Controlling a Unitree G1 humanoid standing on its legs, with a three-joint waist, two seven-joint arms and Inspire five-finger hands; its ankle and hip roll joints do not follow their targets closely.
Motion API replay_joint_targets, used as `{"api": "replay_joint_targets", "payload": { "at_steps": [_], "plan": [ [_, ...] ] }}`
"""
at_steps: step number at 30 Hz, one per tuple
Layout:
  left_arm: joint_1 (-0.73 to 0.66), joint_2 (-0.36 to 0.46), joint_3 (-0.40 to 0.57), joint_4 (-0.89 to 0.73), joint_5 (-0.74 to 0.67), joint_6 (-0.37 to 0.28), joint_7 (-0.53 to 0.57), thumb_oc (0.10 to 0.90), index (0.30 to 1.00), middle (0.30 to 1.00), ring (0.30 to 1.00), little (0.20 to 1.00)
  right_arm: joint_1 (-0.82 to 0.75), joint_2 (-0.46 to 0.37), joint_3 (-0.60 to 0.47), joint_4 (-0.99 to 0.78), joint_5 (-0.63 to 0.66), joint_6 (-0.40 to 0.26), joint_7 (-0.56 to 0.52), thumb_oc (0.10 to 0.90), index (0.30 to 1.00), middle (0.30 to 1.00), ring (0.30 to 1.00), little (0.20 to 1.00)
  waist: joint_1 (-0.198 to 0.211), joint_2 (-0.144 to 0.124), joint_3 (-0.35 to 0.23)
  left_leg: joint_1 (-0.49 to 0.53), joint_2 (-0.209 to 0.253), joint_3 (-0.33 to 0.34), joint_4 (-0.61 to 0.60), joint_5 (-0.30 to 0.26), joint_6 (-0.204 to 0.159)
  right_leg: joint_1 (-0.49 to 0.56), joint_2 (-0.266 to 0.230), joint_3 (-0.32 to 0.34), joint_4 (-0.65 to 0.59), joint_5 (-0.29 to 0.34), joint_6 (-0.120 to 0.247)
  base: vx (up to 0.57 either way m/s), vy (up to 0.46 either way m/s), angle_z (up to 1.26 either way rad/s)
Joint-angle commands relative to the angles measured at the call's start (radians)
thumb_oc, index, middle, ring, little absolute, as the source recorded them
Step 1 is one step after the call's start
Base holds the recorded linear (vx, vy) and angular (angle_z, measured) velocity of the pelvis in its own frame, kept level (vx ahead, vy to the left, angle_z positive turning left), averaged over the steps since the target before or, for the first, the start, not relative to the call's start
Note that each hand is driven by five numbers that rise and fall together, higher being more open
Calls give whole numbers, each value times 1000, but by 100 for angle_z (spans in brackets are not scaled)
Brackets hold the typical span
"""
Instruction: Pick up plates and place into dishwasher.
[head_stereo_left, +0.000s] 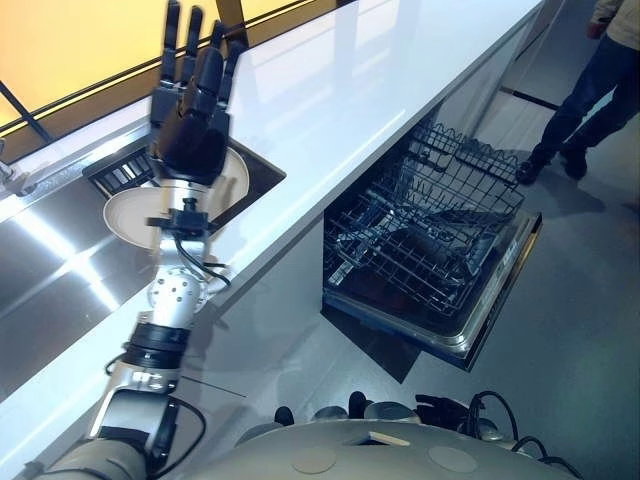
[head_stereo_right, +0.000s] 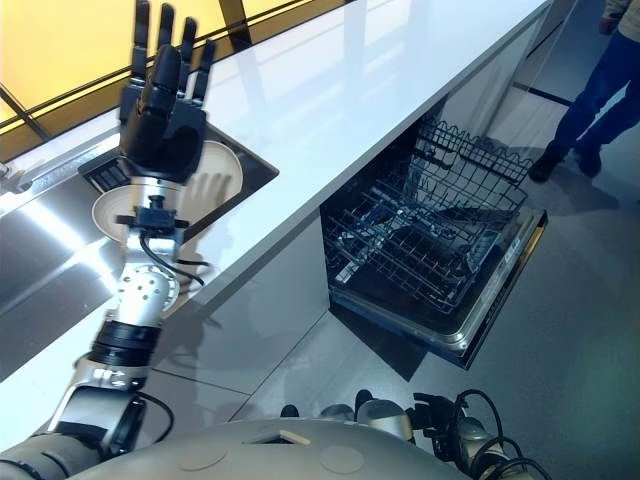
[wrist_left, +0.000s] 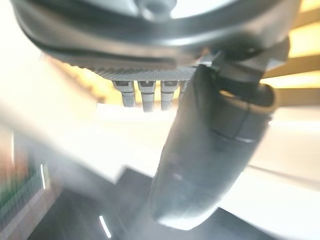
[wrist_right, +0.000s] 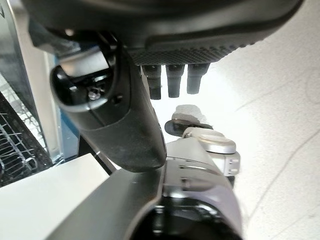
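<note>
Here, at ten o'clock, my left hand (head_stereo_left: 190, 125) hovers with fingers straight and spread, holding nothing, over the pale plate (head_stereo_left: 125, 215) lying in the sink (head_stereo_left: 50, 260). The open dishwasher (head_stereo_left: 430, 250) sits at three o'clock. My right hand (wrist_right: 125, 115) hangs relaxed, empty.

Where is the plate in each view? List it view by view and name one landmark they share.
Left eye view: plate at the sink, upper left, partly behind the open left hand.
Right eye view: same spot, upper left.
Left wrist view: too blurred to tell.
Right wrist view: faces the floor, away from the sink.
Shared landmark: the dishwasher rack, right of centre in both eye views, also in the right wrist view.
</note>
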Motion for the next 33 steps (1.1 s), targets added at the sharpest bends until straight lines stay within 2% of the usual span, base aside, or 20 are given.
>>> {"api": "replay_joint_targets", "payload": {
  "at_steps": [1, 2, 3, 4, 5, 6, 9, 15, 17, 19, 24, 25, 29, 33],
  "plan": [
    [-195, 112, 68, -87, 390, 9, 183, 800, 900, 900, 900, 900, -29, 4, 44, 33, -22, -40, 20, 800, 900, 900, 900, 900, 21, 33, -42, -7, -42, 2, 34, -104, 10, -15, 0, -5, 145, -137, 73, 28, 20, 11],
    [-209, 150, 74, -94, 458, 51, 217, 800, 900, 900, 900, 900, -33, 3, 44, 39, -21, -43, 22, 800, 900, 900, 900, 900, 25, 34, -44, -7, -43, -1, 35, -104, 10, -14, 0, -5, 146, -139, 73, 21, 13, 11],
    [-213, 157, 75, -96, 477, 60, 232, 800, 900, 900, 900, 900, -34, 3, 44, 41, -20, -44, 23, 800, 900, 900, 900, 900, 25, 34, -44, -7, -43, -2, 35, -105, 10, -13, 0, -6, 146, -139, 73, 30, 24, 13],
    [-247, 246, 80, -92, 641, 154, 274, 800, 900, 900, 900, 900, -47, -1, 46, 49, -15, -41, 21, 800, 900, 900, 900, 900, 33, 42, -49, -8, -46, -9, 37, -104, 9, -13, 1, -5, 147, -141, 72, 21, 19, 13],
    [-249, 247, 79, -91, 642, 155, 275, 800, 900, 900, 900, 900, -48, 1, 46, 50, -15, -41, 21, 800, 900, 900, 900, 900, 33, 40, -48, -8, -46, -10, 37, -105, 9, -13, 1, -5, 147, -142, 72, 26, 28, 15],
    [-263, 289, 77, -83, 716, 201, 289, 800, 900, 900, 900, 900, -53, -4, 46, 54, -14, -40, 22, 800, 900, 900, 900, 900, 37, 44, -50, -9, -46, -11, 39, -105, 9, -12, 0, -4, 147, -142, 71, 13, 16, 12],
    [-308, 402, 62, -31, 809, 261, 283, 800, 900, 900, 900, 900, -66, -11, 50, 64, -16, -37, 22, 800, 900, 900, 900, 900, 45, 50, -52, -10, -47, -16, 43, -106, 8, -12, 0, -5, 148, -144, 72, 16, 22, 14],
    [-408, 565, -24, 78, 849, 357, 194, 800, 900, 900, 900, 900, -83, -24, 67, 65, -7, -24, 15, 800, 900, 900, 900, 900, 53, 64, -48, -15, -46, -23, 49, -106, 6, -17, 2, -9, 158, -145, 75, 18, 18, 12],
    [-439, 588, -52, 113, 852, 380, 172, 800, 900, 900, 900, 900, -86, -26, 68, 68, -5, -24, 13, 800, 900, 900, 900, 900, 53, 66, -47, -16, -46, -23, 50, -106, 6, -20, 1, -9, 159, -144, 76, 33, 21, 13],
    [-506, 621, -112, 218, 835, 384, 143, 800, 900, 900, 900, 900, -84, -33, 70, 75, -13, -29, 14, 800, 900, 900, 900, 900, 44, 72, -47, -21, -47, -19, 53, -106, 5, -27, 2, -4, 161, -139, 81, 67, 45, 3],
    [-614, 621, -193, 457, 741, 374, 132, 800, 900, 900, 900, 900, -72, -43, 76, 77, -31, -31, 9, 800, 900, 900, 900, 900, 21, 74, -46, -28, -52, -9, 55, -109, 7, -44, 0, 12, 164, -129, 92, 85, 60, -4],
    [-627, 609, -202, 522, 719, 356, 131, 800, 900, 900, 900, 900, -69, -46, 78, 79, -36, -34, 9, 800, 900, 900, 900, 900, 14, 74, -45, -29, -54, -7, 55, -110, 9, -48, 0, 18, 165, -127, 95, 86, 69, -8],
    [-641, 572, -192, 645, 643, 347, 145, 800, 900, 900, 900, 900, -54, -53, 80, 76, -36, -45, 3, 800, 900, 900, 900, 900, -4, 69, -39, -32, -60, 2, 62, -119, 15, -61, -1, 33, 176, -125, 100, 86, 70, -10],
    [-648, 554, -187, 779, 661, 353, 150, 800, 900, 900, 900, 900, -32, -60, 75, 67, -44, -61, 1, 800, 900, 900, 900, 900, -28, 61, -33, -37, -68, 18, 75, -130, 23, -79, -6, 54, 191, -122, 110, 95, 82, -11]
  ]
}}
